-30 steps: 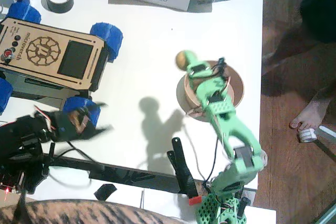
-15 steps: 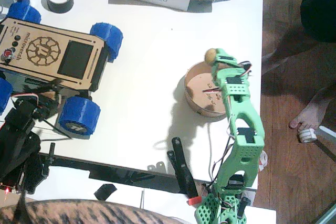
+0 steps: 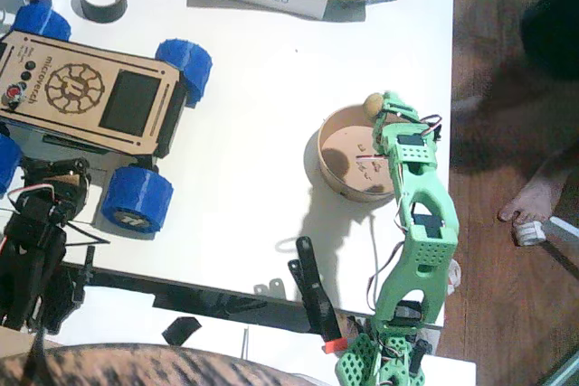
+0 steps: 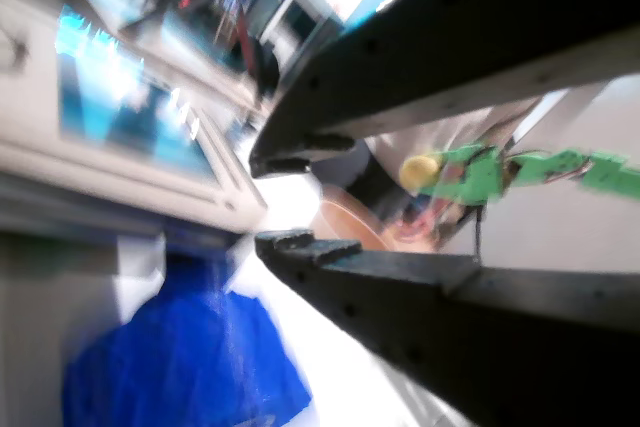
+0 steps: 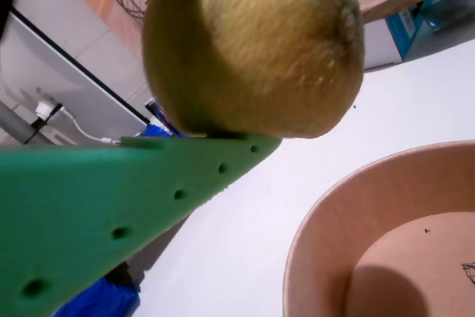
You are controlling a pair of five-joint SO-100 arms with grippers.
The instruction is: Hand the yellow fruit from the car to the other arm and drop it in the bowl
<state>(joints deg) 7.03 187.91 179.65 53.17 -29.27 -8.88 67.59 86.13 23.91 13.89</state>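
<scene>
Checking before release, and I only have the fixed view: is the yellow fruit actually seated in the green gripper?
Observer: Yes. In a wrist view the yellow fruit presses against a green finger; the second finger is out of frame.
Operator: Bowl under it?
Observer: The bowl rim lies below and right of the fruit; only crumbs show inside.
Operator: Black gripper?
Observer: The left gripper is open, with nothing between its jaws.

Bare tabletop (image 3: pixel 262 124) lies open between the car (image 3: pixel 86 97) and the bowl (image 3: pixel 348 155), whose right rim the green arm (image 3: pixel 412 196) overhangs.
</scene>
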